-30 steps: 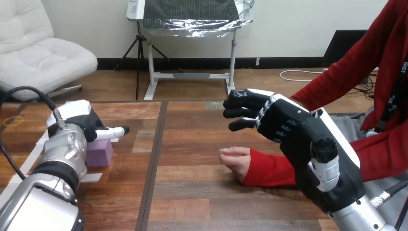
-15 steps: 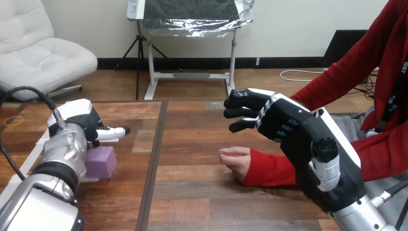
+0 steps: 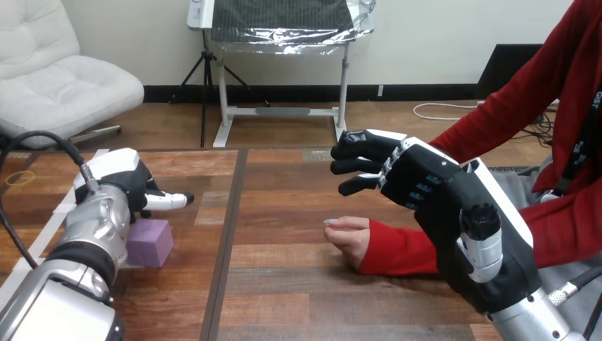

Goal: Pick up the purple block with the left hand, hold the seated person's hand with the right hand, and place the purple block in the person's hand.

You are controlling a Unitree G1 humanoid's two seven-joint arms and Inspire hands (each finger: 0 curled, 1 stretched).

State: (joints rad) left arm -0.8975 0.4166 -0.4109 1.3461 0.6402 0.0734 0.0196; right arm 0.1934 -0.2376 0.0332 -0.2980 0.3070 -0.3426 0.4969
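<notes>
Fingers: left hand point(image 3: 131, 186) straight by purple block point(image 3: 150, 243) — shifted slightly | right hand point(image 3: 419, 181) loosely spread — unmoved

On the table point(image 3: 284, 298), the block point(image 3: 149, 243) lies at nine o'clock from the person's hand point(image 3: 349, 236), well apart from it. The left hand point(image 3: 131, 186) sits at the block's twelve o'clock, perhaps touching it. The right hand point(image 3: 412, 177) hangs at one o'clock from the person's hand, apart.

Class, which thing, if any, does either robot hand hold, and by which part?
The right hand, open above the person's hand, holds nothing. The left hand does not grip the purple block.
</notes>
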